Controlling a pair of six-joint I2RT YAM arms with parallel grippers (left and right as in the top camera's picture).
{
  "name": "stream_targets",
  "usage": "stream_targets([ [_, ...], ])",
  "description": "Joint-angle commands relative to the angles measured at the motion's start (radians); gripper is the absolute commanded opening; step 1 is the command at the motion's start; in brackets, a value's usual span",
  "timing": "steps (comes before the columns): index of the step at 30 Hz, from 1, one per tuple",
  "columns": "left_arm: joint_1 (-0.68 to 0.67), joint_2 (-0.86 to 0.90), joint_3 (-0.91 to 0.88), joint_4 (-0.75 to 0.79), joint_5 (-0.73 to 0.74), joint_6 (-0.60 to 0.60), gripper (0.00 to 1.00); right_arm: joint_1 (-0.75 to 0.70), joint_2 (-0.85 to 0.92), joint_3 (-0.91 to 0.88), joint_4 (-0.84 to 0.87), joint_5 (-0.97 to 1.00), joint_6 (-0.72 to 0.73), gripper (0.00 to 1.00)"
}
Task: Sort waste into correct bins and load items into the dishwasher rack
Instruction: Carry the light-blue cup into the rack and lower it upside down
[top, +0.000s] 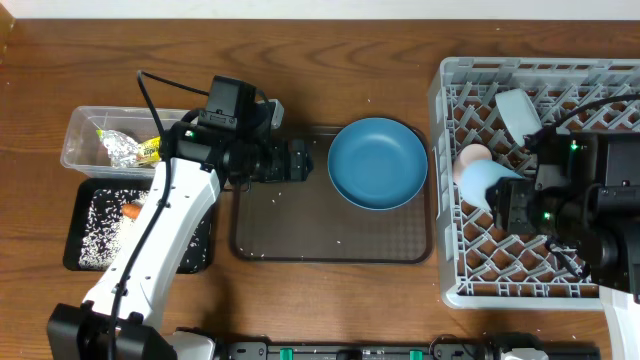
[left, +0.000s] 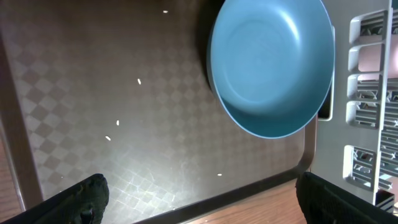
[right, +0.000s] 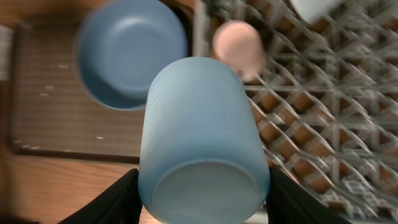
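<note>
- While the light blue cup (right: 202, 143) sits clamped between the fingers of the right gripper (right: 204, 200), its base faces the wrist camera. We judge that its long axis runs on along the fingers, mouth pointing away toward the dishwasher rack (top: 447, 230) beneath.
- From overhead we see that cup over the rack's left side, just beside the pink cup (top: 472, 156); setting it down turns on finding a free cell next to that one.
- We place the white bowl (top: 518, 108) farther back in the rack.
- We find the blue plate (top: 378, 162) on the right end of the serving tray (top: 300, 225), just outside the rack wall. The left gripper (left: 205, 202) faces it from the tray's left end, fingers spread wide with nothing between them.
- We count one plate, two cups, one bowl.
- We count one foil wad (top: 125, 148) in the clear tub (top: 75, 135), and one carrot (top: 131, 210) with many rice grains (top: 105, 225) in the black tray (top: 75, 250). We see no chopsticks or tissue.
</note>
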Motion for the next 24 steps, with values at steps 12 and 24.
stream_targets([
  [12, 0.003, 0.001, -0.004, -0.003, -0.153, 0.009, 1.0, -0.008, 0.005, 0.017, -0.151, 0.093, 0.121, 0.13],
  [24, 0.003, 0.001, -0.004, -0.003, -0.162, 0.009, 1.0, -0.006, 0.006, -0.091, -0.064, 0.093, 0.132, 0.13],
])
